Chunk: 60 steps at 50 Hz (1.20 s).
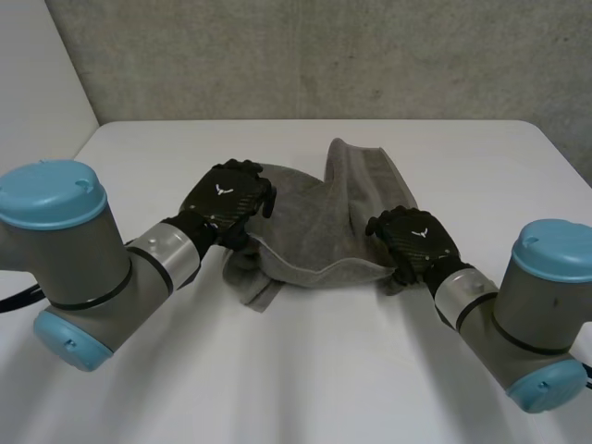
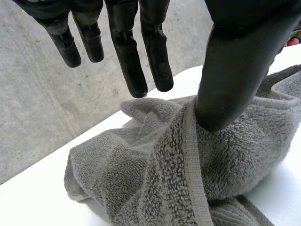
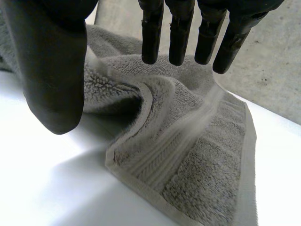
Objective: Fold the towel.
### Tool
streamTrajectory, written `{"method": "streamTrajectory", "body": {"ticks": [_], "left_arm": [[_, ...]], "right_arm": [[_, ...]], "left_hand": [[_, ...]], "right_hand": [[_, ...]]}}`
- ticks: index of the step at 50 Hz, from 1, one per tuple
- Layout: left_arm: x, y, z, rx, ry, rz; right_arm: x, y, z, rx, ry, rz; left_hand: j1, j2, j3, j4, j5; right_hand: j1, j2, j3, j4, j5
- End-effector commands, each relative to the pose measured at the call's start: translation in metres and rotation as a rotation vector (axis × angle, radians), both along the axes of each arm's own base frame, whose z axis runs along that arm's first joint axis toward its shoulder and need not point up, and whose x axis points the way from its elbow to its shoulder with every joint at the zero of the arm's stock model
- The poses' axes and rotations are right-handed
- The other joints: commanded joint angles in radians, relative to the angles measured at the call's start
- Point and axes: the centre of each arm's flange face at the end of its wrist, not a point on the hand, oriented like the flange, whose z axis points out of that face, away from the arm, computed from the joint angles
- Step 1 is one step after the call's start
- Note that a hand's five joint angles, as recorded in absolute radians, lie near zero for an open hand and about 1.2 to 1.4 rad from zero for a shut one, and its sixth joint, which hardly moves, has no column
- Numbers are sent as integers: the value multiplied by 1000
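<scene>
both open wide, left hand point(image 1: 227, 205) and right hand point(image 1: 414, 239) flank the grey towel point(image 1: 324, 231); pinch hemmed corners before you lift.

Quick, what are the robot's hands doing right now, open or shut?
Left hand: open, fingers straight, thumb resting on the towel.
Right hand: open, fingers straight over the towel, holding nothing.

Bright diffuse light fr. above; white table point(image 1: 444, 148) evenly lit, near blown-out in wrist views; soft shading betw. towel point(image 1: 314, 231) folds.
</scene>
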Motion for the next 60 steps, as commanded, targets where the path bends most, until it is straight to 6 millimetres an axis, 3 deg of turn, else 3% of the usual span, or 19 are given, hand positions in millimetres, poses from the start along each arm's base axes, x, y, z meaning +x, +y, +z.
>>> {"method": "streamTrajectory", "body": {"ticks": [1,16,18,19,21,24,27,29,31,38,49,54,60], "left_arm": [[1,2,-3,17,-8,0],[16,-11,0,8,-12,101],[17,-11,-2,13,-16,110],[17,-11,-2,13,-16,110],[14,-8,-5,23,-16,104],[14,-6,-8,40,-13,101],[14,-1,-13,82,10,105],[10,6,-16,136,52,97],[7,11,-19,169,75,92],[6,17,-22,244,143,129],[13,5,-37,158,153,313],[11,-4,-33,104,181,361],[8,-11,-25,50,179,358]], "right_arm": [[5,-11,-9,35,-55,-34],[3,-33,-25,33,-35,-111],[3,-33,-25,37,-34,-110],[3,-33,-25,37,-34,-110],[3,-33,-23,40,-44,-100],[4,-33,-20,37,-50,-97],[5,-37,-6,3,-70,-89],[6,-40,22,-53,-113,-76],[6,-42,32,-71,-135,-72],[8,-46,44,-62,-203,-69],[5,-45,50,-37,-214,-78],[-10,-44,88,-73,-248,-94],[-28,-45,112,-111,-265,-88]], "left_hand": [[-11,-11,-42,-56,3],[4,4,-42,-56,17],[1,1,-42,-56,14],[1,1,-42,-56,14],[-11,-11,-42,-56,3],[-29,-28,-42,-56,-15],[-99,-99,-42,-56,-85],[-137,-137,-42,-56,-123],[-140,-140,-42,-56,-127],[-140,-140,-42,-56,-127],[-140,-140,-42,-56,-127],[-140,-140,-42,-56,-127],[-137,-137,-42,-56,-124]], "right_hand": [[-10,-4,-50,-78,22],[210,216,-50,-78,242],[469,475,-50,-78,502],[471,477,-50,-78,504],[842,848,-50,-78,874],[937,943,-50,-78,969],[937,943,-50,-78,969],[937,943,-50,-78,969],[937,943,-50,-78,969],[937,943,-50,-78,969],[937,943,-50,-78,969],[937,943,-50,-78,969],[937,943,-50,-78,969]]}}
